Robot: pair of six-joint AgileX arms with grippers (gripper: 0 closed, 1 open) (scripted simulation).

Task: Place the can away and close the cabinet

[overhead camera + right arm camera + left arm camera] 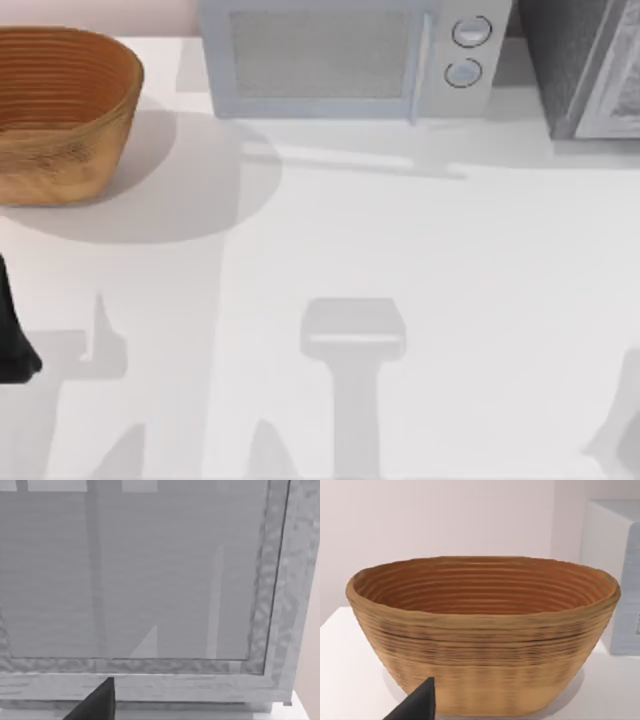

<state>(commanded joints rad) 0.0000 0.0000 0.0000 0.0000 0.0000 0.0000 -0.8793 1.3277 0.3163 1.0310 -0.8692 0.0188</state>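
A woven basket [60, 110] sits at ten o'clock on the white table [400, 260], the microwave [350, 60] at twelve, the grey cabinet [590, 65] at two. My left gripper [417, 705] faces the basket; my right gripper [97, 702] faces the cabinet's front. I cannot tell how wide either's fingers stand. No lettering is readable.

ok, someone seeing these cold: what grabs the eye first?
Probably the big woven basket at the table's far left; the left wrist view faces it side-on. Next, the microwave at the back centre, door shut, two round knobs on its right side. A grey speckled cabinet stands at the far right corner, and the right wrist view looks straight at its front.
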